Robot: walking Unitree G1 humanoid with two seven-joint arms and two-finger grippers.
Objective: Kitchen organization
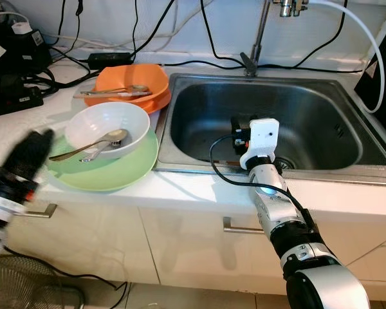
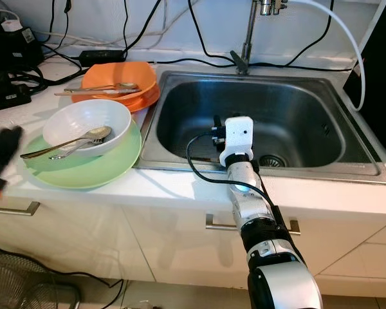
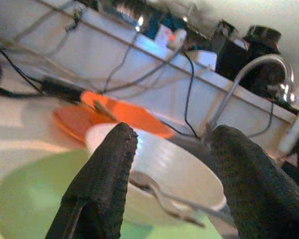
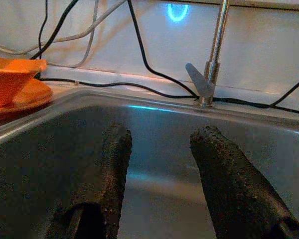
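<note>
Left gripper [image 3: 172, 174], fingers spread apart and holding nothing, hovers just beside the white bowl [image 1: 107, 128], which sits ahead of it on the green plate [image 1: 122, 170] with a spoon [image 1: 93, 145] lying inside. Beyond the bowl, an orange bowl [image 1: 130, 82] holding cutlery rests on the counter [image 1: 186, 190]. Right gripper [image 4: 162, 172], also parted and empty, hangs over the steel sink [image 1: 321, 116], pointing toward the faucet [image 4: 214, 55].

No text, label, brand, number or sign is legible anywhere; the white stickers on the black boxes [image 1: 13, 45] are too small to read.
</note>
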